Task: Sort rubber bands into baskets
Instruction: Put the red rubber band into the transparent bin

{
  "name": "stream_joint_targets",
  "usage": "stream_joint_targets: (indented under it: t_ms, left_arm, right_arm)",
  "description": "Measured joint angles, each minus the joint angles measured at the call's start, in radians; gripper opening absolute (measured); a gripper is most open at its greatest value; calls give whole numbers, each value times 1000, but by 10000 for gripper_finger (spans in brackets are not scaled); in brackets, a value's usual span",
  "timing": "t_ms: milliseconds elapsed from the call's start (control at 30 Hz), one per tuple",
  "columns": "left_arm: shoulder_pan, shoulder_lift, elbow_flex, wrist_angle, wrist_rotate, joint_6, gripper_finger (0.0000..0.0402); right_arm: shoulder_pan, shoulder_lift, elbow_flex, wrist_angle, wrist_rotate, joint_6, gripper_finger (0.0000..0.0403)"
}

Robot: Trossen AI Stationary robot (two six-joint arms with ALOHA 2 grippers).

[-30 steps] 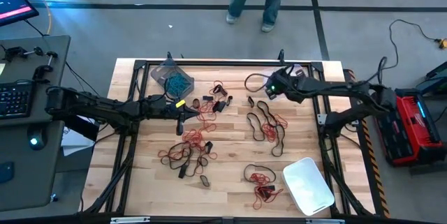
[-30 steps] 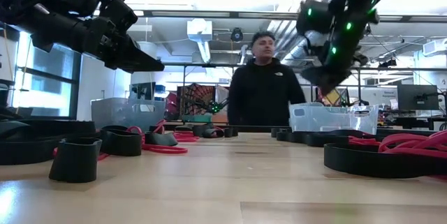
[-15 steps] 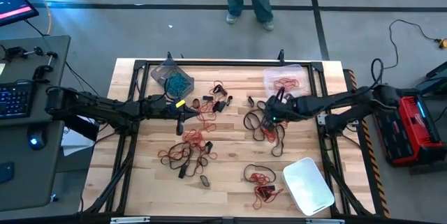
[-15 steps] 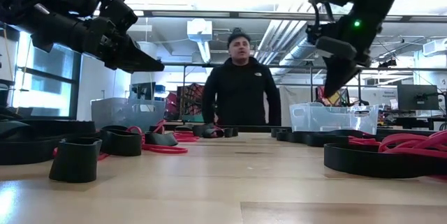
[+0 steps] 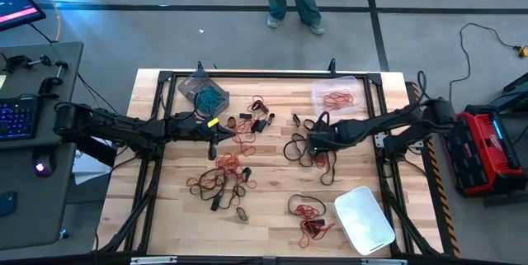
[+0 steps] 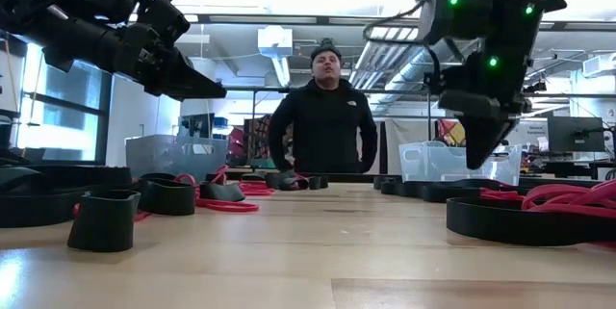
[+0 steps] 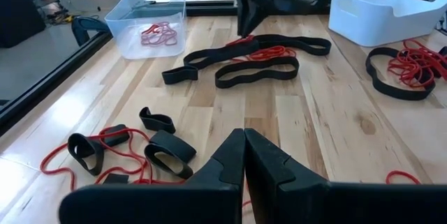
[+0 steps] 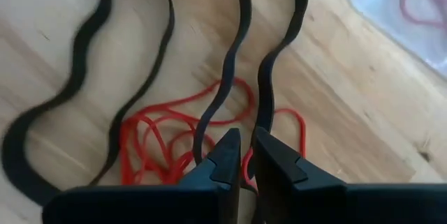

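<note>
Right tool [image 8: 242, 155], its fingers almost pressed together, is now hanging low over the red rubber bands [image 8: 167, 130] and black bands [image 5: 318, 151] at mid-desk; we are seeing it come down from the clear basket [image 5: 334, 93]. Left tool [image 7: 244, 155] is staying pressed together. Open desk [image 5: 272, 189] is lying toward the front edge.

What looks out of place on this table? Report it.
Nothing looks damaged. Rubber bands lie scattered unsorted; only the clear basket and grey basket hold some, while the white basket sits askew and empty.
</note>
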Motion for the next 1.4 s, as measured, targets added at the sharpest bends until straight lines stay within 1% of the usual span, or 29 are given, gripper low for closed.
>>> stream_joint_targets:
  t_ms: [200, 900, 1400]
  left_arm:
    - [0, 0, 0, 0, 0, 0, 0]
    - [0, 0, 0, -2, 0, -8, 0]
    - [0, 0, 0, -2, 0, -8, 0]
  right_arm:
    - [0, 39, 0, 0, -12, 32, 28]
    - [1, 39, 0, -23, -23, 39, 28]
    - [4, 39, 0, -23, -23, 13, 28]
